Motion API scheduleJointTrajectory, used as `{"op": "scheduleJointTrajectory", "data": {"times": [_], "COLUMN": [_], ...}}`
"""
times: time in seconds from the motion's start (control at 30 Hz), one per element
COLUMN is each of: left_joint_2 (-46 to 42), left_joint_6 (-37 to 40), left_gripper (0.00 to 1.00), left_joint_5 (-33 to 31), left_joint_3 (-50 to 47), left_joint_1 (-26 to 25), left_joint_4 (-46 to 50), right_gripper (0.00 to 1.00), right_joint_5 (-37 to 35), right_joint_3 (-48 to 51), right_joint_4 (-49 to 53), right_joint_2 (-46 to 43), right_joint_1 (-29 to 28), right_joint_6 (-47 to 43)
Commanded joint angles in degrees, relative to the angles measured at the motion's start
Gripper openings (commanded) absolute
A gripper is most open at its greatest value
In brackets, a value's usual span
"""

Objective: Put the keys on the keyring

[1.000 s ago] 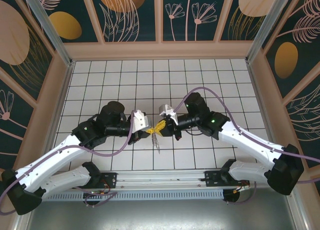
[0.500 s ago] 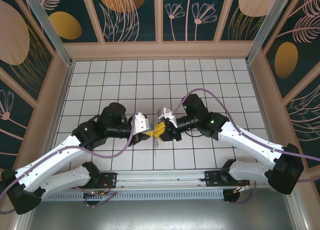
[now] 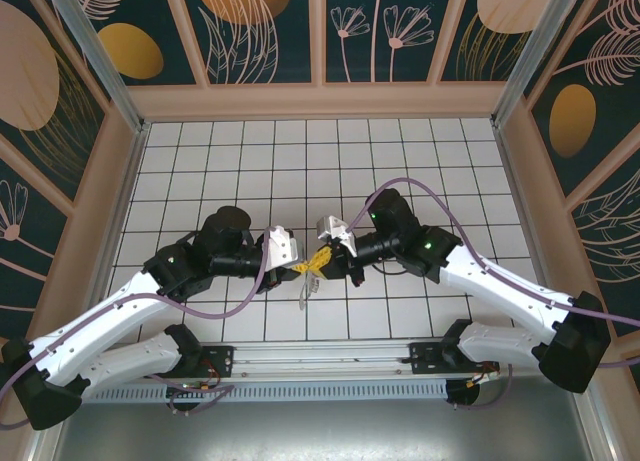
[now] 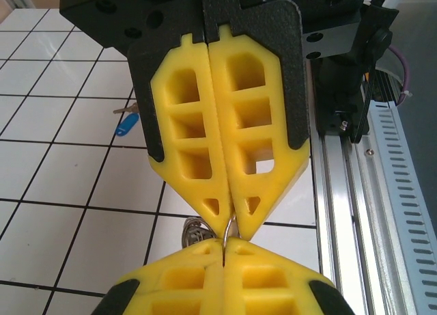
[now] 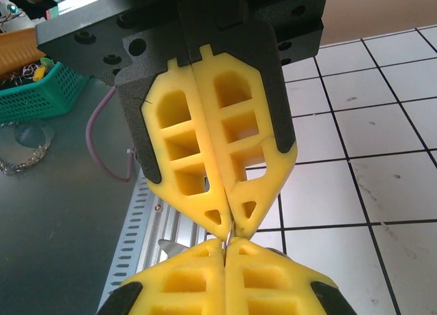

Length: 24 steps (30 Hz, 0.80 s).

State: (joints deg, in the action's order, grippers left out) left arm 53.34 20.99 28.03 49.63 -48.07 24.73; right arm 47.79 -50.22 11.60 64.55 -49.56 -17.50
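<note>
2 grippers meet tip to tip over the tiled table, sharing 1 thin metal ring.

Top view: the left gripper (image 3: 303, 268) and right gripper (image 3: 320, 260) touch nose to nose near the middle of the table (image 3: 400, 161), and a silvery piece of the keyring (image 3: 305, 291) shows just below them. Left wrist view: both pairs of yellow jaws are pressed together, pinching the ring's thin wire where the tips meet. The blue-headed key (image 4: 125, 126) lies flat on the tiles behind the right gripper. Right wrist view: the same closed pinch on the wire, with a green basket (image 5: 27, 89) off to the left.
</note>
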Motion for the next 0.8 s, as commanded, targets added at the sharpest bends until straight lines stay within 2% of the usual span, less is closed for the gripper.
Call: {"op": "scheduleJointTrajectory", "data": {"times": [0.0,0.07,0.13,0.2,0.27,0.5,0.6,0.77], "left_joint_2": [1.2,1.2,1.0,0.9,0.7,0.7,0.3,-1.8], "left_joint_6": [1.2,1.3,1.4,1.6,1.7,1.2,0.7,-1.1], "left_gripper": [0.00,0.00,0.00,0.00,0.00,0.00,0.00,0.00], "left_joint_5": [-7.0,-7.6,-8.3,-8.7,-8.9,-8.2,-7.7,-6.3], "left_joint_3": [0.9,0.8,0.8,0.7,0.8,0.7,0.4,-1.4], "left_joint_1": [0.6,0.6,0.7,0.6,0.6,0.6,0.6,0.6], "left_joint_4": [-12.9,-13.2,-13.5,-13.8,-13.9,-13.8,-14.1,-15.7], "right_gripper": [0.00,0.00,0.00,0.09,0.12,0.11,0.23,0.36], "right_joint_5": [15.6,16.3,12.8,10.4,9.1,5.6,-0.3,-7.1], "right_joint_3": [-2.0,-2.2,-2.3,-2.7,-2.8,-0.8,0.5,5.3], "right_joint_4": [-2.8,-2.8,-2.3,-0.9,-0.8,-4.8,-7.1,-13.7], "right_joint_2": [0.2,0.3,0.6,1.1,1.0,-1.2,-3.4,-9.1], "right_joint_1": [-4.6,-4.9,-5.6,-5.9,-6.0,-5.7,-5.5,-4.5], "right_joint_6": [1.0,1.2,1.2,0.4,0.2,1.8,2.6,5.2]}}
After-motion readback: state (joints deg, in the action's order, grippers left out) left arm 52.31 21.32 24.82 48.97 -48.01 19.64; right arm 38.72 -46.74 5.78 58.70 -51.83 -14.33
